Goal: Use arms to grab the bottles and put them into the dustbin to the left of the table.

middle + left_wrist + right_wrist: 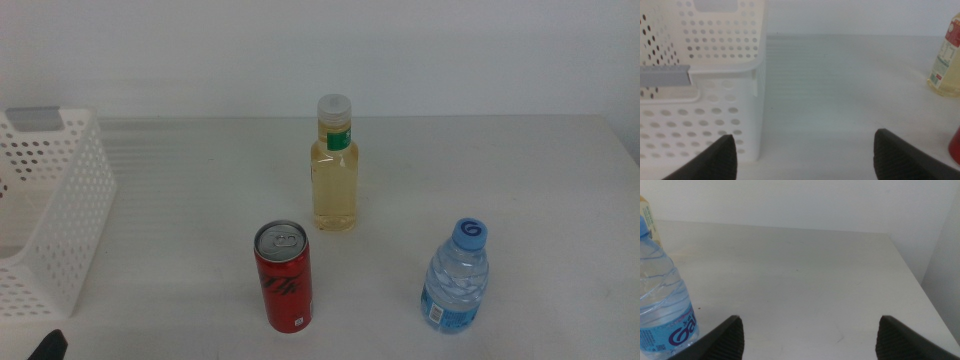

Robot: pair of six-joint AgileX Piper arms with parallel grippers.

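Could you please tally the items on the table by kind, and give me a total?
Plastic bottles: 2, the yellow-liquid bottle and the blue-capped water bottle
Soda cans: 1, the red can
Baskets: 1, the white perforated dustbin
Total: 4

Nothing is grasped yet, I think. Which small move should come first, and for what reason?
Probably the left gripper, open with nothing between its jaws, should reach toward the red can. All three containers stand upright on the table, and the can stands nearest the dustbin. The right gripper is also open, beside the water bottle.
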